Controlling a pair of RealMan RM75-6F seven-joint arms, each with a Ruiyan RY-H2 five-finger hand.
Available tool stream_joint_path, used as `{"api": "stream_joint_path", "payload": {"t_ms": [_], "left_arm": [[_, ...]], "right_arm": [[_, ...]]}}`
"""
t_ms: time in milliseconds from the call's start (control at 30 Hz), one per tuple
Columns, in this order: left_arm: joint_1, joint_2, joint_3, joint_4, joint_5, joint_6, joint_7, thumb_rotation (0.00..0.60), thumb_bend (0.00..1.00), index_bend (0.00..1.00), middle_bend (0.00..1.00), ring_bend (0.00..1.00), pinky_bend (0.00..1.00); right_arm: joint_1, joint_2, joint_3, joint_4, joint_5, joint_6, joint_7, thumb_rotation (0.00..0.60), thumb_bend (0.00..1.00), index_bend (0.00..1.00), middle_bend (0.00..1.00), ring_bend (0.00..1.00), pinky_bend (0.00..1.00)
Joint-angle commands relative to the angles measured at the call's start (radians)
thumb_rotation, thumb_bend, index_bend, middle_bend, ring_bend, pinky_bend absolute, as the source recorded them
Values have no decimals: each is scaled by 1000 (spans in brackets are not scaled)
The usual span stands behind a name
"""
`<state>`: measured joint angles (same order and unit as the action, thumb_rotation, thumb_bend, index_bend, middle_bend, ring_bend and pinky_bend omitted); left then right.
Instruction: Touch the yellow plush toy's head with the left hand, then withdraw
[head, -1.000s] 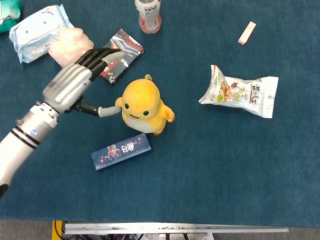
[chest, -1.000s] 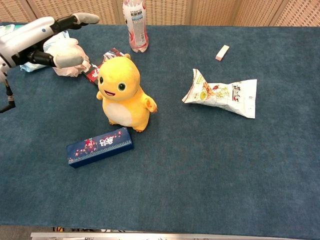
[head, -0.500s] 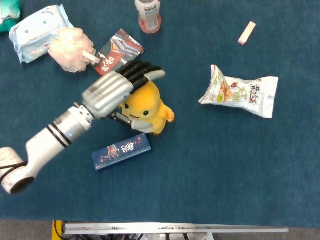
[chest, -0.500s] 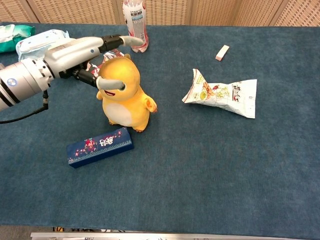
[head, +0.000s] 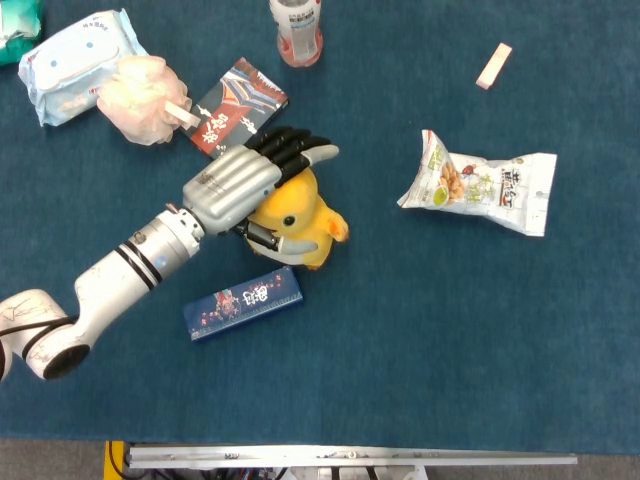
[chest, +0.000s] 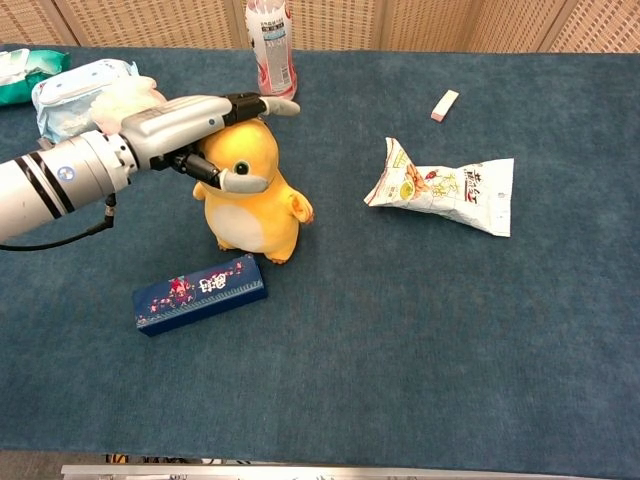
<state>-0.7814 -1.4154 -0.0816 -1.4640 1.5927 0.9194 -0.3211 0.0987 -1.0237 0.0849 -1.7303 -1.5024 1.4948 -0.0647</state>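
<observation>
1. Head view: the left hand (head: 250, 180) has swept in from the bench's left and now lies flat over the toy (head: 300, 215), fingers spread and grasping nothing, covering its head.
2. Chest view: the palm rests on the crown, thumb across the face (contact looks made); the toy stands upright beside the blue box (chest: 199, 293).
3. Judgement: the touch seems still under way, so withdrawal comes later. The right hand is out of view.
</observation>
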Motion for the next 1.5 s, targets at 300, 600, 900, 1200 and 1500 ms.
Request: {"api": "stream_joint_path", "payload": {"t_ms": [300,600,900,1200,1500], "left_arm": [[9,18,-6,-31,-18,49,-13,191,57,68,91,45,44],[-7,6,-1,-50,-5,57,-17,191,57,68,88,45,44],[-16,-22,10,-16,-28,36,9,193,57,67,86,45,44],[-15,-21,14,-3,-53,25,20,191,57,68,85,45,44],[-3,10,2,-41,-48,72,19,192,57,68,86,45,44]], "right_arm": [[-1,-3,-1,6,-3,0,7,600,307,140,218,126,181],[-8,-1,-2,3,-3,7,5,600,306,140,218,126,181],[-13,0,-1,8,4,9,10,600,306,140,218,130,181],[-6,-7,1,18,4,-3,15,600,307,140,218,130,182],[-7,-9,1,22,1,-1,22,600,307,140,218,130,182]]}}
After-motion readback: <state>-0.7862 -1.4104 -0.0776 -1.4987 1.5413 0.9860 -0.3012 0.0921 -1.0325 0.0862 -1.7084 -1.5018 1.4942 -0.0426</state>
